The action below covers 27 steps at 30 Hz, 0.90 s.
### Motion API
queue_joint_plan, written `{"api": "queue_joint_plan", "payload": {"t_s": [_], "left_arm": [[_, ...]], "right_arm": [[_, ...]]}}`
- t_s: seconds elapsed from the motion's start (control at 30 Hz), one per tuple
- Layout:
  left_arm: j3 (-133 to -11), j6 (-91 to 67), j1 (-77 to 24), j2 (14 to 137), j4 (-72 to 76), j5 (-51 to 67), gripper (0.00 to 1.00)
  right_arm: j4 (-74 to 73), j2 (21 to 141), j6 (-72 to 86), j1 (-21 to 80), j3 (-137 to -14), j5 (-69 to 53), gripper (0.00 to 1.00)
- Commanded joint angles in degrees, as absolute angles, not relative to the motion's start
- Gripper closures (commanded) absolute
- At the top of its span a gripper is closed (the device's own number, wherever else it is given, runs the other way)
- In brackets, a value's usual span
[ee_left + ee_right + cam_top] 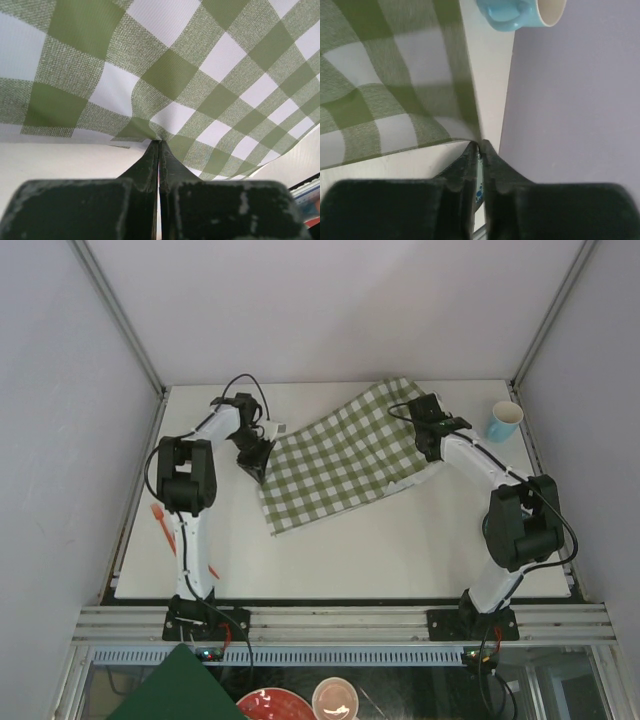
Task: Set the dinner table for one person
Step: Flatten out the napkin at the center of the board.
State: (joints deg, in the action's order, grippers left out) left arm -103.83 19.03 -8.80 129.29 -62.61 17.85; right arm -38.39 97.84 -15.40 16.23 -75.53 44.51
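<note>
Jaws: left gripper is pinched shut on the left edge of the cloth; right gripper is pinched shut on its near right corner.
Cloth: green-and-white check, stretched askew between the two grips, rumpled near the right one.
Dinner table: off-white top, lying beneath cloth and arms.
Cup: blue, upright, near the right gripper at the far right corner.
Risk: either thin pinch may slip if the arms pull unevenly, and a rightward swing could topple the cup.
</note>
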Motion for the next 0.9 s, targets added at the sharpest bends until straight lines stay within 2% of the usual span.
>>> {"api": "queue_joint_plan", "payload": {"t_s": [0.0,0.03,0.07,0.13,0.17,0.7,0.73,0.77,0.8,0.87], "left_arm": [[-103.19,22.73,-8.14,124.6,-66.81,16.56,1.0],[-103.56,23.01,-8.08,124.59,-67.45,16.39,1.0],[-103.74,23.37,-8.0,124.55,-67.97,16.32,1.0],[-103.69,23.92,-7.78,124.23,-68.68,15.85,1.0],[-103.52,24.18,-7.64,123.96,-68.91,15.95,1.0],[-100.12,25.16,-2.82,115.82,-71.31,15.28,0.99],[-99.77,24.89,-2.52,114.96,-70.48,15.75,0.89],[-99.39,24.38,-2.13,114.1,-69.3,16.52,0.56],[-99.02,23.81,-1.73,113.34,-67.68,17.08,0.04],[-99.34,23.58,-1.35,112.93,-66.71,18.45,0.0]], "right_arm": [[-37.72,97.72,-14.31,15.9,-75.0,49.35,0.73],[-37.81,97.85,-14.66,15.9,-74.85,49.7,0.5],[-37.17,97.52,-15.19,15.83,-74.57,50.11,0.36],[-35.51,96.57,-16.62,15.94,-74.07,51.0,0.1],[-34.9,96.17,-17.38,16.1,-74.01,51.2,0.05],[-32.06,94.99,-19.23,18.9,-74.06,45.38,0.03],[-32.53,95.39,-19.18,19.14,-74.04,45.48,0.03],[-32.85,95.73,-19.12,19.42,-74.09,45.38,0.03],[-33.1,95.81,-18.92,19.57,-74.07,45.29,0.03],[-33.47,95.47,-18.97,20.08,-74.02,45.12,0.03]]}}
